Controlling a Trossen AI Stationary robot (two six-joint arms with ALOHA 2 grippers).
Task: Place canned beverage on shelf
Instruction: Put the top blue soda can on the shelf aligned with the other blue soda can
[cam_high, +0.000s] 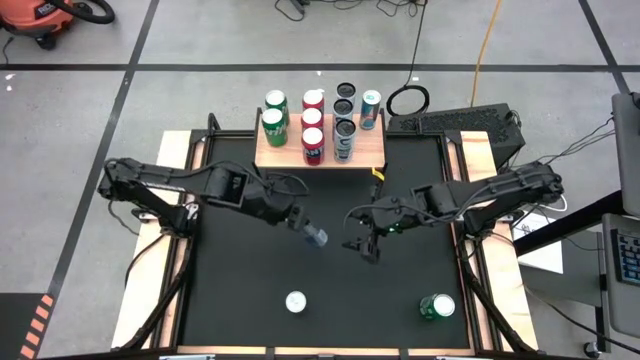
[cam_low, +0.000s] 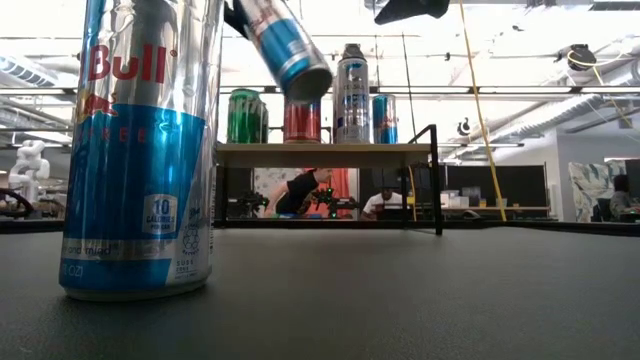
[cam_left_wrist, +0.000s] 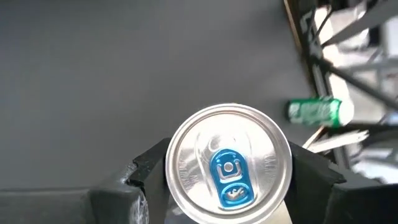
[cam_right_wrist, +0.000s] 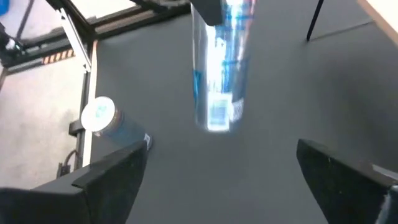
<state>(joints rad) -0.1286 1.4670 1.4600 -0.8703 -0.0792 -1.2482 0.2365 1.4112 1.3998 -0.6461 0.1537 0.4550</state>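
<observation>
Gripping blue can (cam_left_wrist: 229, 164) — left pincer (cam_left_wrist: 233, 180)

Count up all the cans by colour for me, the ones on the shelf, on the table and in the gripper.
Green cans: 3
Red cans: 3
Black-topped cans: 3
Blue cans: 3, one held by the left gripper
Total: 12

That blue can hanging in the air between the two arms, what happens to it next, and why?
Probably a handover: the left gripper holds the blue can tilted above the table, and the right gripper faces it with jaws wide open. I'd bring the right jaws around the can, since the shelf has room.
</observation>
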